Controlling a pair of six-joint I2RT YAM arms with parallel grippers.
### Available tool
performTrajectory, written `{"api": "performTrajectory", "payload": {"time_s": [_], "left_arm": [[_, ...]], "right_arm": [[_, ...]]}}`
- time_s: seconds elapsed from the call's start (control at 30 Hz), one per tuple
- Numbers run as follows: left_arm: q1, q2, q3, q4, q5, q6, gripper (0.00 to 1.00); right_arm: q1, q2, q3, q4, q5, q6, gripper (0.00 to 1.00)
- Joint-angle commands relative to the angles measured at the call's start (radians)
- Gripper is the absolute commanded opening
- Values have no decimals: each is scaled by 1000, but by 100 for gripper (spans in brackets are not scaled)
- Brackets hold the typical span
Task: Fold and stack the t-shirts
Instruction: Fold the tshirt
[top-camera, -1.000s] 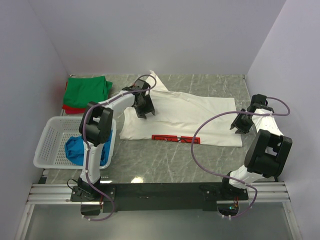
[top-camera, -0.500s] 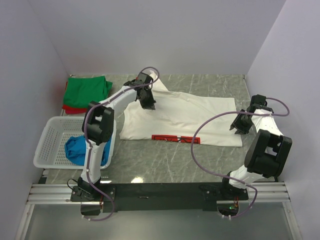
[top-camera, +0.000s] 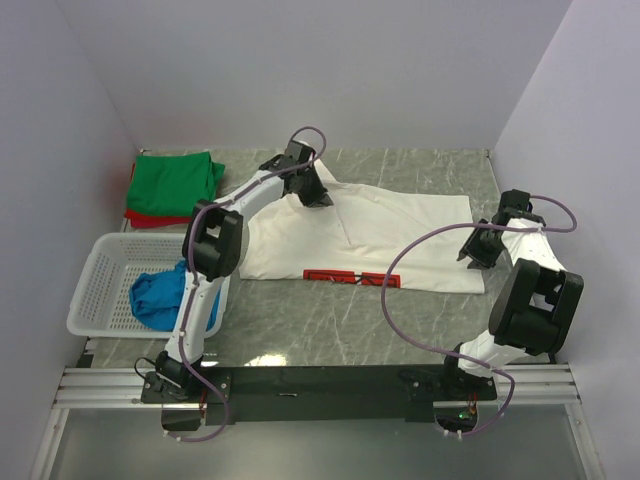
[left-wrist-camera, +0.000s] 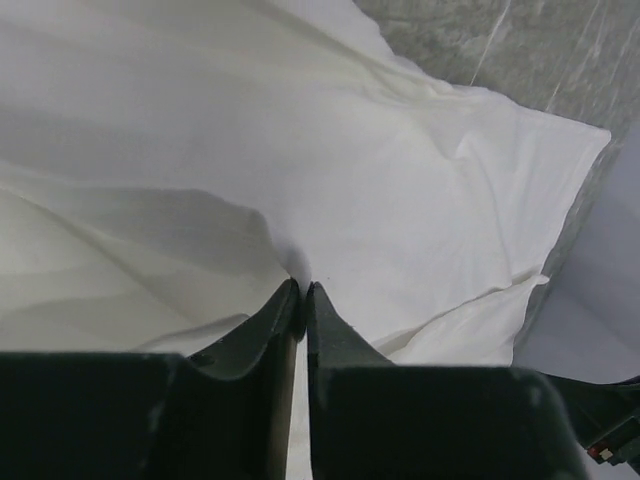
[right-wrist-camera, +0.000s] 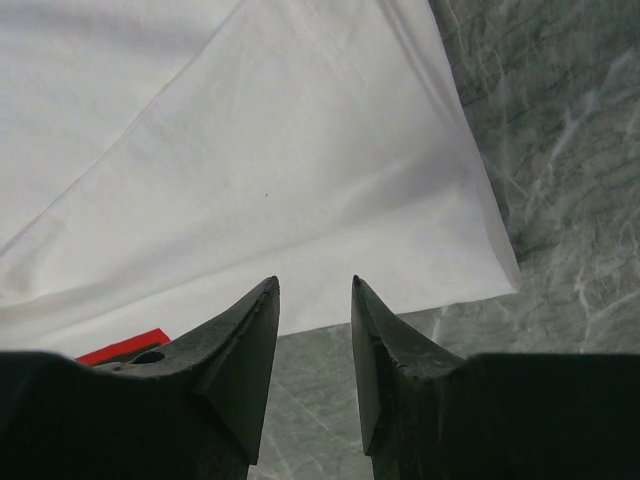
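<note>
The large white t-shirt with red print lies spread across the middle of the table. My left gripper is at its far left part, shut on a pinch of the white cloth. My right gripper is open and empty just above the shirt's right edge. A green shirt lies folded on a red shirt at the far left. A bright blue shirt lies crumpled in the basket.
A white plastic lattice basket stands at the near left. Walls close in the table on the left, back and right. Purple cables loop off both arms above the shirt.
My left gripper has moved toward the far right, from the shirt's left part up to its top edge, dragging cloth with it. The right arm has not moved.
</note>
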Motion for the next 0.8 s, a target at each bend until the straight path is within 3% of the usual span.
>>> {"api": "performTrajectory", "payload": {"time_s": [0.0, 0.07, 0.13, 0.17, 0.27, 0.43, 0.63, 0.77], "left_arm": [[-12, 15, 55, 123, 78, -44, 14], [-13, 25, 57, 192, 95, -65, 15], [-18, 37, 84, 214, 113, -71, 31], [-18, 52, 97, 211, 118, -71, 49], [-18, 51, 101, 243, 135, -67, 63], [-20, 9, 75, 297, 143, -74, 74], [-18, -96, 16, 186, 8, 14, 80], [-20, -166, -80, 217, -21, 68, 89]], "right_arm": [[11, -10, -2, 21, -1, -8, 43], [12, -9, 0, 21, -1, -8, 43], [11, -9, -2, 20, -4, -8, 43], [14, -7, -2, 20, -4, -11, 43], [17, -4, -5, 21, -2, -9, 43], [27, 5, -2, 21, 2, -11, 43], [34, 13, -5, 23, 1, -11, 43], [41, 21, -3, 26, -2, -11, 43]]}}
